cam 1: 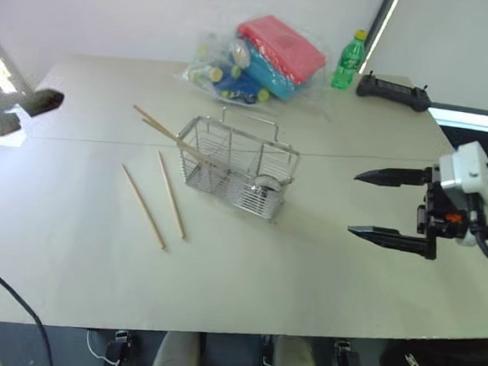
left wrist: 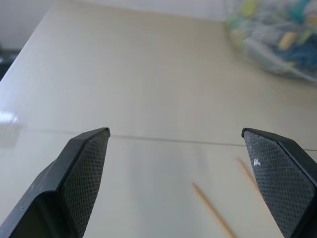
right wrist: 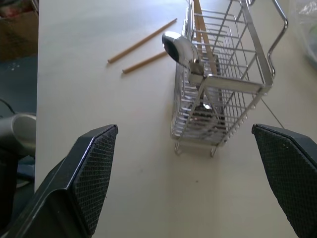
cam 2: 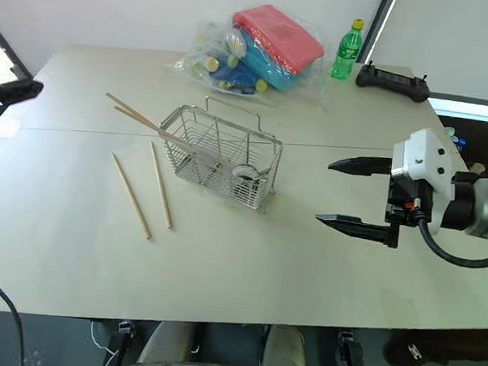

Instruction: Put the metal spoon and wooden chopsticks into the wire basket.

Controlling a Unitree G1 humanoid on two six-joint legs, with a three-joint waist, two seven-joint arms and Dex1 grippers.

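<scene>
Metal spoon [right wrist: 181, 48] in wire basket [cam 1: 236, 170], handle apparently hidden behind mesh.

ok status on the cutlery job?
Left gripper, right gripper open, empty. Spoon, two chopsticks in basket. Two chopsticks on table. Nothing blocking.

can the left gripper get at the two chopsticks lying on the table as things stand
Probably yes. The left gripper is open over bare table, and the two loose chopsticks lie flat beside the wire basket with nothing on them.
</scene>
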